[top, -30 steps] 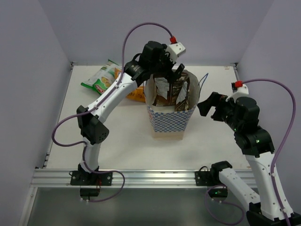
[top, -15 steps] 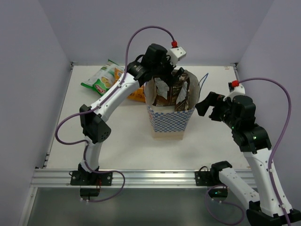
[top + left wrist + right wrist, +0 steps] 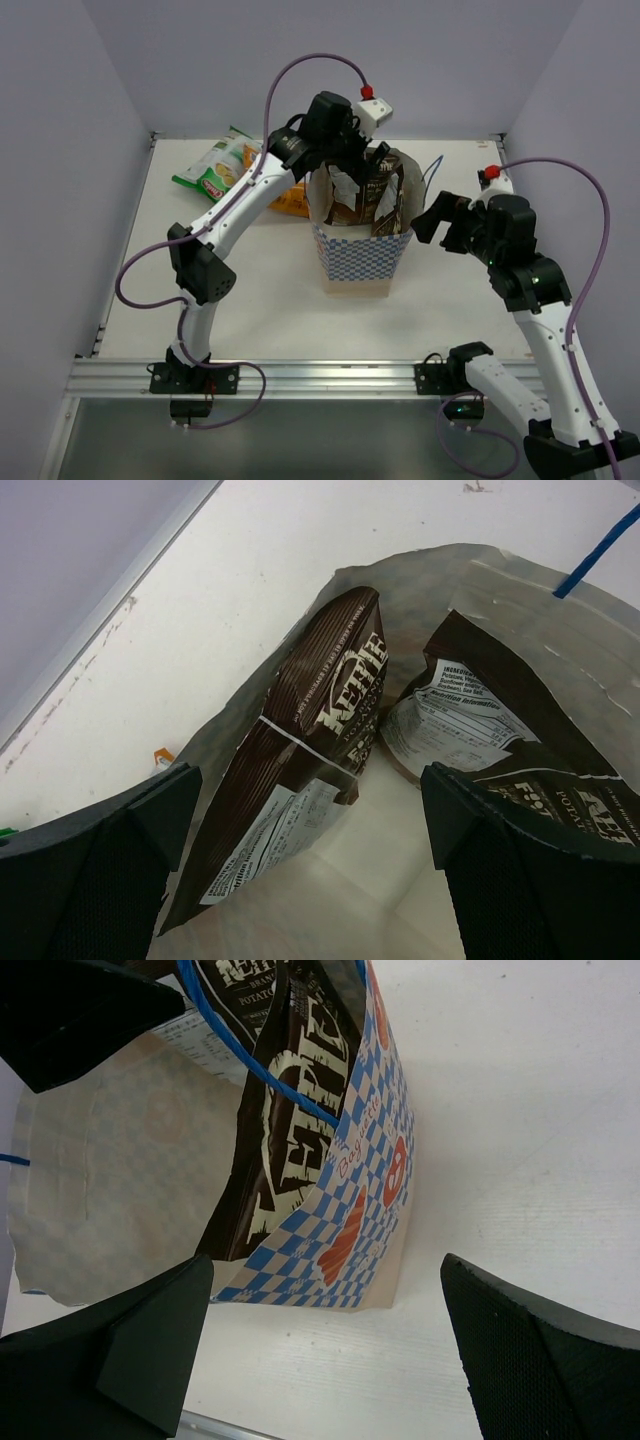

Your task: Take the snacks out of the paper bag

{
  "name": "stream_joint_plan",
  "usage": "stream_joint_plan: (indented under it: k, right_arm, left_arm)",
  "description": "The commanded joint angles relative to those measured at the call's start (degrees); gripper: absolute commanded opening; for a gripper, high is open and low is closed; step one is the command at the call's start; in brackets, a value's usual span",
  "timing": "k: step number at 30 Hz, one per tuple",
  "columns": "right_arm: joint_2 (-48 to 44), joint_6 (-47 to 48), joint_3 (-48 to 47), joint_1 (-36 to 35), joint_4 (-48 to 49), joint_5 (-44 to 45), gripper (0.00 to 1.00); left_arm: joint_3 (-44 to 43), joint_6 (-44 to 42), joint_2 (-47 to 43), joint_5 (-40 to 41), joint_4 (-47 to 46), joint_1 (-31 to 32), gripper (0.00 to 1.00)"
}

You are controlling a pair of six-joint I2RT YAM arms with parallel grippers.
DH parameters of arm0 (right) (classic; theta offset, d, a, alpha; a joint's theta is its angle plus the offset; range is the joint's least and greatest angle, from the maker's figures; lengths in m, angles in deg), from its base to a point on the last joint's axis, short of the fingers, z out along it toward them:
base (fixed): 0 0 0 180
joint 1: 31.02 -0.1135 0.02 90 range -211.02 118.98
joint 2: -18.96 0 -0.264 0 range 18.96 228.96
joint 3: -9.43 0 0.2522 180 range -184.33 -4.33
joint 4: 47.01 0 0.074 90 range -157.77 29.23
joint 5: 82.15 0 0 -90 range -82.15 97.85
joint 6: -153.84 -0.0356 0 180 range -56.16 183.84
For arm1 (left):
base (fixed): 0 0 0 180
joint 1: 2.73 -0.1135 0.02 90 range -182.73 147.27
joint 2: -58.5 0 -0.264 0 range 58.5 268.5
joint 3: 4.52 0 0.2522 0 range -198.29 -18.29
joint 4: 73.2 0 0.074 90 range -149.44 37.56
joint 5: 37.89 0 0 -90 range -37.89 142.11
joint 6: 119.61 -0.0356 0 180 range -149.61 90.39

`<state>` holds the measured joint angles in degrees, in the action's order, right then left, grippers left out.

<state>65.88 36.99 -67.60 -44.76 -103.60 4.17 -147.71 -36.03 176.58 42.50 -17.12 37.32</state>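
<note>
Brown packets (image 3: pixel 325 705) with white letters stand in the checked paper bag (image 3: pixel 360 262); green packet (image 3: pixel 215 168) and orange packet (image 3: pixel 292 203) lie left of it. Left gripper (image 3: pixel 310 772), right gripper (image 3: pixel 328 1262): fingers wide, empty.

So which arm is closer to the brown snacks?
Left. The left fingers hang open just over the bag, above both brown snacks. The right fingers sit beside the bag, outside it.

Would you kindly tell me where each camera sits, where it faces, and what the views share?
Top external: above and behind the arms, looking down on the table; both arms, left hand over the paper bag, right hand beside.
Left wrist: looks down into the bag at two brown packets; own open fingers.
Right wrist: faces the bag's checked side; own open fingers.
All share: bag, packets.
</note>
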Motion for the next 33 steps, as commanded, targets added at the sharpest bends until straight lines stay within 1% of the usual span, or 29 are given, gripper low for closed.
stream_joint_plan:
  k: [1,6,13,17,23,26,29,32,33]
  right_arm:
    - [0.46,1.19,-3.00,0.29,0.73,-1.24,0.99]
    - [1.33,1.10,-3.62,0.38,0.47,-2.55,0.99]
    - [0.99,0.75,-3.18,0.29,0.38,-2.82,0.99]
    - [0.46,0.66,-2.57,0.29,0.38,-2.56,0.99]
    - [-0.07,0.31,-1.86,0.29,0.38,-1.94,0.99]
    - [-0.07,0.13,-1.51,0.38,0.46,-2.20,0.99]
    - [-0.07,-0.13,-1.34,0.29,0.64,-2.38,0.99]
    - [-0.33,-0.22,-1.25,0.29,0.73,-2.56,0.99]
    - [-0.33,-0.31,-1.16,0.29,0.73,-2.64,0.99]
  left_arm:
    - [-2.06,1.76,-1.63,0.20,1.44,0.11,0.98]
    - [-1.09,0.01,-1.10,1.25,1.18,0.11,0.98]
    - [-2.50,-2.90,0.57,4.33,-1.19,0.11,0.99]
    - [-2.50,-3.17,1.71,2.14,-0.93,0.11,0.98]
    - [1.01,-2.20,2.15,-1.90,0.04,0.11,0.93]
    - [1.55,-2.29,2.59,-0.69,0.04,0.20,0.91]
    - [0.23,-2.64,3.56,-0.24,-0.14,0.11,0.87]
    - [-1.35,-2.99,4.17,0.11,-0.66,0.11,0.73]
    - [-1.88,-3.16,4.17,0.11,-0.84,0.11,0.62]
